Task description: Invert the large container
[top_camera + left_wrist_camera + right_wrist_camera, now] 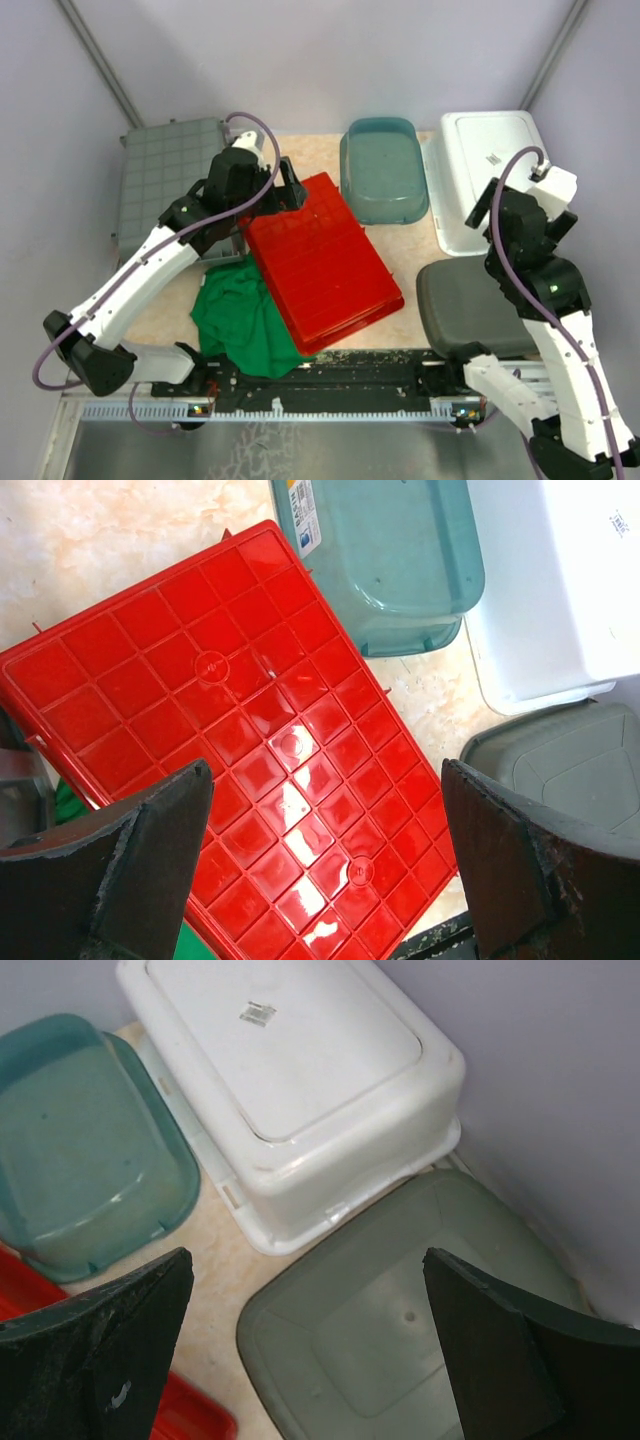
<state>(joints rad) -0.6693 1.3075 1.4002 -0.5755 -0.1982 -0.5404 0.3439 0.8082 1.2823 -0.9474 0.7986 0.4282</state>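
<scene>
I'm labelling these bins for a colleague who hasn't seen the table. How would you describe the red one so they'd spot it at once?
On the middle of the table, between the teal tub and the green cloth, lies the red container, bottom up and skewed. It alone is bright red, its base a grid of moulded squares.

Five containers (red [322,262], teal [383,170], white [480,160], two grey [165,180] [465,305]), one green cloth [235,315], two arms [150,270] [545,300]
</scene>
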